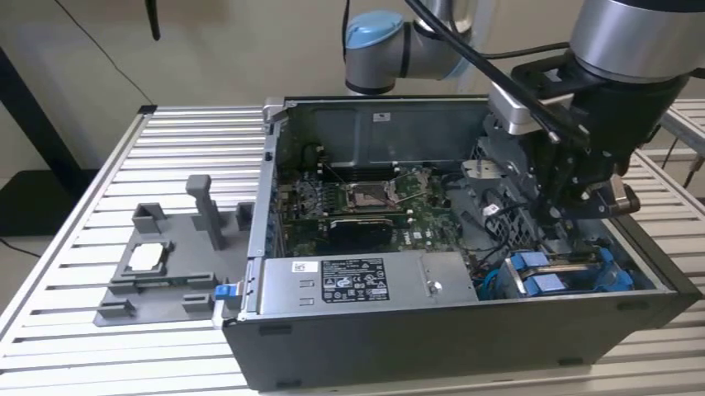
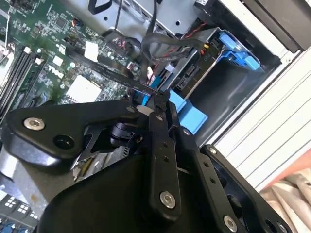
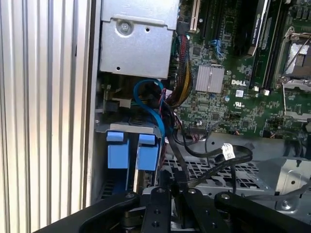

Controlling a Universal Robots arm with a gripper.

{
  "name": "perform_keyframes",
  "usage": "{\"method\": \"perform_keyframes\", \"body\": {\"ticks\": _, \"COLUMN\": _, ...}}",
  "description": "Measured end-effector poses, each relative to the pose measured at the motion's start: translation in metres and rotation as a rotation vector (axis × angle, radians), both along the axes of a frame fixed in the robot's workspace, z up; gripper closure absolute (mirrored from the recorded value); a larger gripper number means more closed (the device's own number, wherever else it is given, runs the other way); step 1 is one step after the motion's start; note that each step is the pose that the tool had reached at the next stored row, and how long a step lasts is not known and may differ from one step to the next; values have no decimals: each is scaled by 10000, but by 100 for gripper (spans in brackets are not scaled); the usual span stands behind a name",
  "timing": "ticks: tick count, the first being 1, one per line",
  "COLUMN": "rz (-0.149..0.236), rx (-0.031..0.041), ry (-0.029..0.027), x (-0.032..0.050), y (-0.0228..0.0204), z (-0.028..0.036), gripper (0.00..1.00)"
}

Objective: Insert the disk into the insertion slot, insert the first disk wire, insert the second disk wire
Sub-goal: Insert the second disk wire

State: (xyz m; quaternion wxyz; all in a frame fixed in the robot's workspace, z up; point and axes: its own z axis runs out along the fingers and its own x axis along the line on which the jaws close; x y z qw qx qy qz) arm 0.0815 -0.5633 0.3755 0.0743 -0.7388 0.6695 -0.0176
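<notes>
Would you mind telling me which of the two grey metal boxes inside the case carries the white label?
The power supply along the case's near wall in the exterior view carries it. The other box, the drive cage beside the claw, shows none.

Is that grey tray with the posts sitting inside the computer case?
No. In the exterior view the grey tray lies on the slatted table, outside the open computer case.

Arm bent downward; gripper (image 2: 163, 104) fingers apparently pinched together.

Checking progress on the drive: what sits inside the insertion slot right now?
The insertion slot holds the disk, its blue carrier tabs showing at the edge. The tool hangs just above; the drive's body is covered.
</notes>
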Motion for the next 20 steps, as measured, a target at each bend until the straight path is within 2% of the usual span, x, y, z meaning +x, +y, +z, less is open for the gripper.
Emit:
{"method": "perform_keyframes", "body": {"ticks": 12, "rz": -1, "rx": 142, "ry": 211, "x": 186, "y": -166, "z": -38, "gripper": 84}}
{"method": "perform_keyframes", "body": {"ticks": 16, "rz": 1, "rx": 233, "ry": 262, "x": 228, "y": -200, "z": -69, "gripper": 84}}
{"method": "perform_keyframes", "body": {"ticks": 18, "rz": -1, "rx": 237, "ry": 413, "x": 269, "y": -204, "z": -79, "gripper": 84}}
{"method": "perform_keyframes", "body": {"ticks": 20, "rz": -5, "rx": 237, "ry": 627, "x": 326, "y": -205, "z": -87, "gripper": 84}}
